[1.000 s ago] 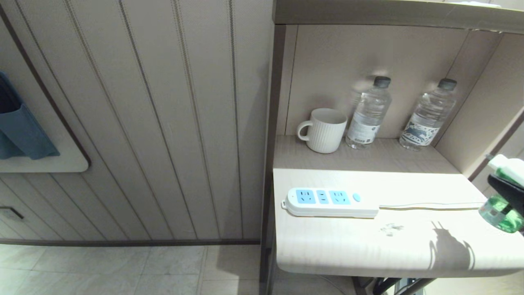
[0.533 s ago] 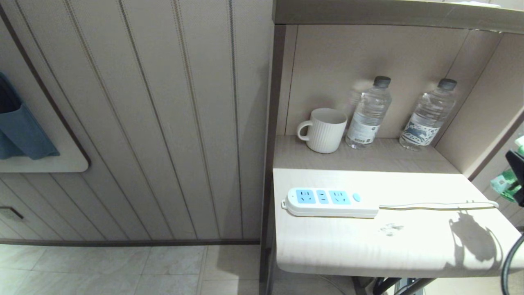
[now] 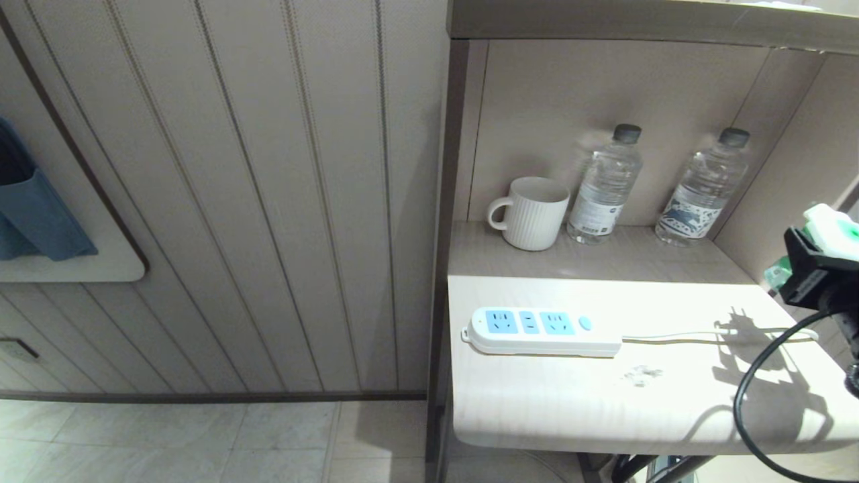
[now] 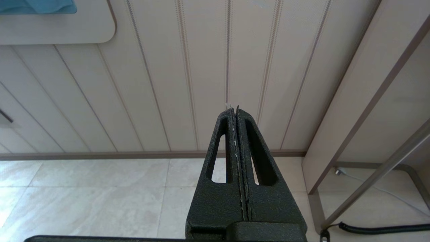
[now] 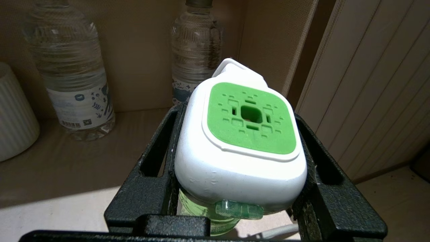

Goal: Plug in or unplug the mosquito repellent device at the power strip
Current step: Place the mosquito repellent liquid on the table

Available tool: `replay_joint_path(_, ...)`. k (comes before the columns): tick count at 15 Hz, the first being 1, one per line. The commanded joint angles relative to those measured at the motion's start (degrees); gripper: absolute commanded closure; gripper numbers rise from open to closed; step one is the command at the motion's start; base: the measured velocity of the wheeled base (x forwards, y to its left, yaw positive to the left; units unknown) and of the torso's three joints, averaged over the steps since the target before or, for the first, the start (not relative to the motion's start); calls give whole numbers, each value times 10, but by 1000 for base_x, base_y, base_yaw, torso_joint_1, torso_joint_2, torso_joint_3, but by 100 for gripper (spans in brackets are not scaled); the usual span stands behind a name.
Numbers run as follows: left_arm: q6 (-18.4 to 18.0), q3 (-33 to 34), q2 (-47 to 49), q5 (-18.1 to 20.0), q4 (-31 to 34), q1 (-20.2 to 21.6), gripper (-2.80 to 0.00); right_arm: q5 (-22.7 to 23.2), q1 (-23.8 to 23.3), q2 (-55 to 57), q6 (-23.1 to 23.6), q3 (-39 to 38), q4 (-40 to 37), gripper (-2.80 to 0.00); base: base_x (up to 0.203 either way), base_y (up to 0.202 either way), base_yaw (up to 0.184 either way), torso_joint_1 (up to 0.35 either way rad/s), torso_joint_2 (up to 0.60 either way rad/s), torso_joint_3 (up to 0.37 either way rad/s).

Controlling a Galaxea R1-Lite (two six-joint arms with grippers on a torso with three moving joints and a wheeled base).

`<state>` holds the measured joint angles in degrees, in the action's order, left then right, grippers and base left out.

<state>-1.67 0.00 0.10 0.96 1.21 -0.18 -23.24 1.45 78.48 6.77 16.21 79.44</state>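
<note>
The mosquito repellent device [image 3: 832, 231], white with a green vented top, hangs in the air off the table's right end in the head view. My right gripper [image 3: 813, 267] is shut on it, and the black fingers [image 5: 161, 158] clamp both sides of its white head [image 5: 242, 168]. The translucent green bottle [image 5: 198, 215] shows below the head. The power strip [image 3: 543, 330] lies flat on the table [image 3: 570, 402] well to the left of the device, with all three light-blue sockets empty. Its white cord [image 3: 698, 337] runs right. My left gripper [image 4: 234, 109] is shut on nothing, low over the floor.
A white ribbed mug [image 3: 530, 213] and two clear water bottles [image 3: 604, 184] [image 3: 701, 188] stand at the back of the alcove. The alcove's side panel [image 3: 792, 174] is just behind the device. A black cable [image 3: 758, 382] loops over the table's right end.
My right gripper has carried the device up along the right edge of the head view and turned it upright, green top now facing up. Its shadow has shifted toward the cord on the table.
</note>
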Motion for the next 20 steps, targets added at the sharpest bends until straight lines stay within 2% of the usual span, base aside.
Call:
replay_joint_path(1,0,0,1,0,0,0,0,-12,0,70,15,-4,56,0,0,0,0,0,0,0)
replay_joint_path(6,0,0,1,0,0,0,0,-17,1,137,52,12,103,0,0,0,0,0,0,0)
replay_joint_path(8,0,0,1,0,0,0,0,-17,2,156,56,33,105,0,0,0,0,0,0,0)
replay_joint_path(10,0,0,1,0,0,0,0,-16,3,195,59,88,101,0,0,0,0,0,0,0)
replay_joint_path(20,0,0,1,0,0,0,0,-12,2,288,24,102,101,0,0,0,0,0,0,0)
